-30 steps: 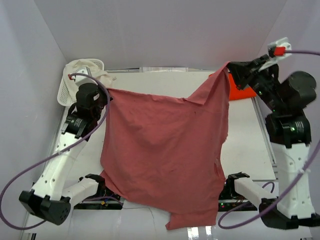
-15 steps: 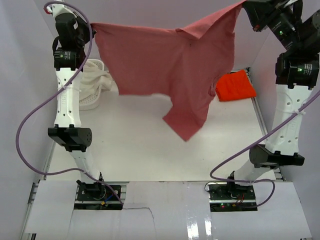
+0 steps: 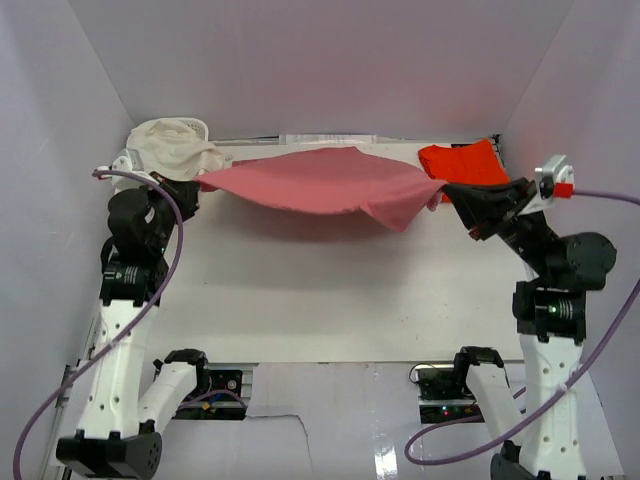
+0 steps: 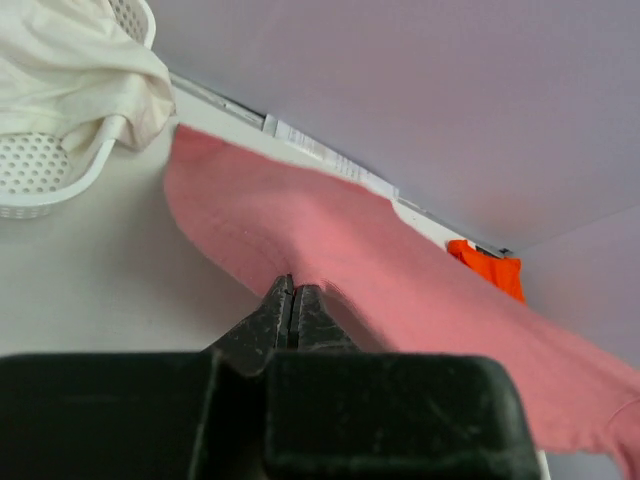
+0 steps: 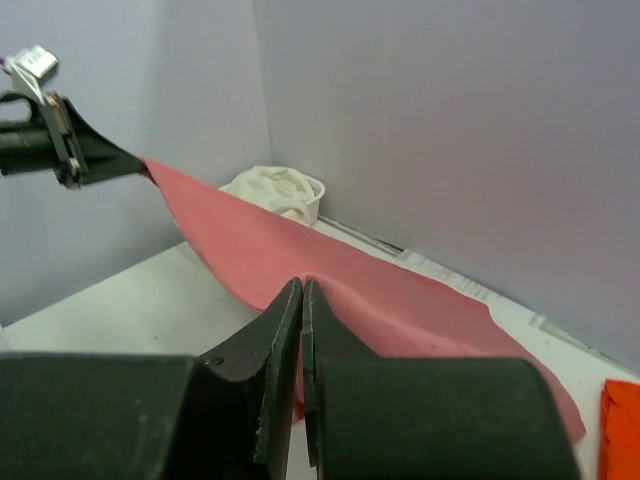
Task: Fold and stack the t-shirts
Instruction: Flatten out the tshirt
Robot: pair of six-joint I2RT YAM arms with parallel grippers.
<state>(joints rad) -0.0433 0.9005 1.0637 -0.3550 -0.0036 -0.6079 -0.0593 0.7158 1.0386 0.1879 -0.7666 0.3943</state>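
Observation:
The dusty rose-red t-shirt (image 3: 320, 183) is stretched nearly flat in the air across the far part of the table, between my two grippers. My left gripper (image 3: 190, 185) is shut on its left edge; in the left wrist view the gripper (image 4: 291, 285) pinches the rose-red t-shirt (image 4: 420, 290). My right gripper (image 3: 447, 190) is shut on its right edge; in the right wrist view the gripper (image 5: 302, 285) pinches the rose-red t-shirt (image 5: 330, 265). The bright orange-red t-shirt (image 3: 462, 163) lies folded at the far right corner; it also shows in the left wrist view (image 4: 487, 271) and the right wrist view (image 5: 620, 425).
A white lattice basket (image 3: 130, 175) holding a cream cloth (image 3: 175, 148) stands at the far left corner, close to my left gripper; it also shows in the left wrist view (image 4: 45, 175). Grey walls enclose the table on three sides.
Both arms have come down from high up. The rose-red shirt, which hung down from the grippers, is now stretched nearly level in the air over the far part of the table.

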